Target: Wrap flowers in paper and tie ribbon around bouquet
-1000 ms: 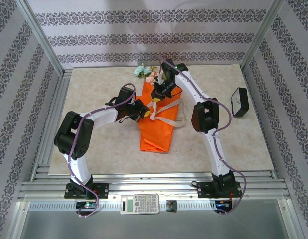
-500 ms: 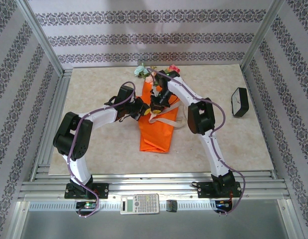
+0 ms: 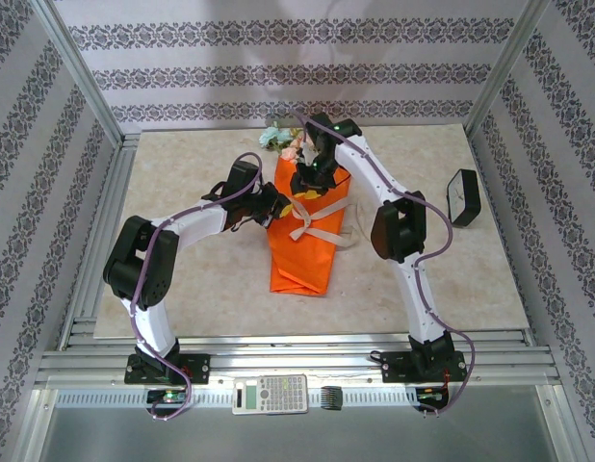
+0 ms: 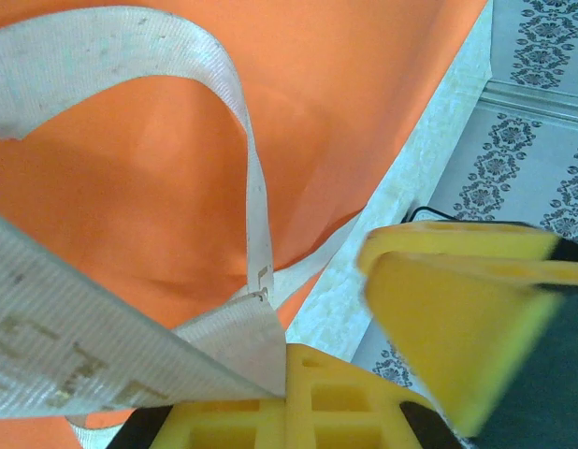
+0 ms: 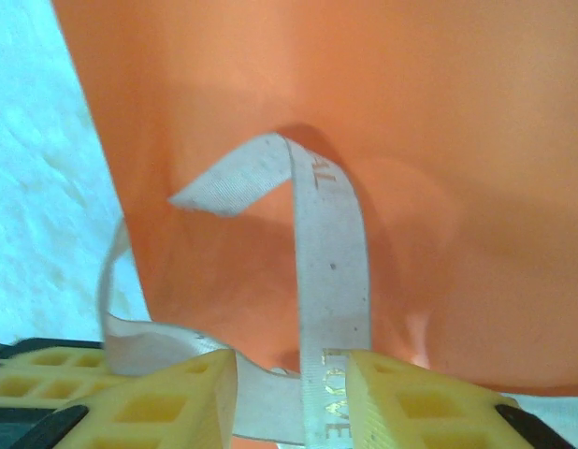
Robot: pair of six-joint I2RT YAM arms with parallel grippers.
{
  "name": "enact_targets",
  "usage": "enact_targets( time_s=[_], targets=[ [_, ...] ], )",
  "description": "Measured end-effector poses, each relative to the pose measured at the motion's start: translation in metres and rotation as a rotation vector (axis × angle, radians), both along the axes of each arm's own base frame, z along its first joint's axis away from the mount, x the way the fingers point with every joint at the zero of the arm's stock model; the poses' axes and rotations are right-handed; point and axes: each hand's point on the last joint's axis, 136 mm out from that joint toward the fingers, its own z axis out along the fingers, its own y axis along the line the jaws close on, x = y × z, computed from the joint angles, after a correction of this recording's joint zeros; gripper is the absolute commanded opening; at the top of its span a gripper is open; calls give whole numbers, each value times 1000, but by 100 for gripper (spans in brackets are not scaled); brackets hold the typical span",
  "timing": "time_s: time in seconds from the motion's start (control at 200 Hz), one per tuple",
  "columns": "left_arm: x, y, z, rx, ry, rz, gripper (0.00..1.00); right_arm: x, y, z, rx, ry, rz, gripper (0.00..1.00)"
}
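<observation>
Top external: the bouquet (image 3: pixel 307 248) lies in the middle of the table (image 3: pixel 201 289), the ribbon (image 3: pixel 322 231) crossed over its orange paper (image 3: pixel 293 274). Left wrist: the left gripper (image 4: pixel 350 323) is clenched on a ribbon end; hold it taut. Right wrist: the right gripper (image 5: pixel 291 393) is parted with the ribbon loose between its jaws; regrip before pulling.

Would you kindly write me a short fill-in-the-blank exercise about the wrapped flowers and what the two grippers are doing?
1. The ribbon lies across paper coloured ___.
2. The flowers stick out of the paper at its end ___ from the arm bases.
3. The left gripper is ___ on one stretch of the ribbon.
4. The right gripper has its jaws ___, with the ribbon passing between them.
Missing words: orange; farthest; shut; open.
</observation>
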Motion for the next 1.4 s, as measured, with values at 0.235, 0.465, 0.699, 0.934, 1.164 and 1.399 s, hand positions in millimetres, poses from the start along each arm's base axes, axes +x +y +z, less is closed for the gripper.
enact_targets(
  time_s=[0.235, 0.465, 0.699, 0.934, 1.164, 1.399],
  targets=[
    [6, -1, 2, 4, -11, -5, 0, 34, 10, 14, 42, -92, -63, 8],
    [6, 0, 1, 9, -16, -8, 0, 43, 17, -50, 12, -11, -94, 11],
    [11, 7, -3, 19, -15, 0, 0, 27, 38, -71, 53, 50, -27, 9],
    [13, 17, -22, 38, 33, -17, 0, -11, 38, -95, 76, 178, 50, 0],
    [28, 18, -26, 38, 20, -29, 0, -25, 38, -82, 101, 198, 84, 7],
    [41, 22, -28, 43, 3, -28, 0, -12, 20, -74, 47, 158, 27, 30]
  ],
)
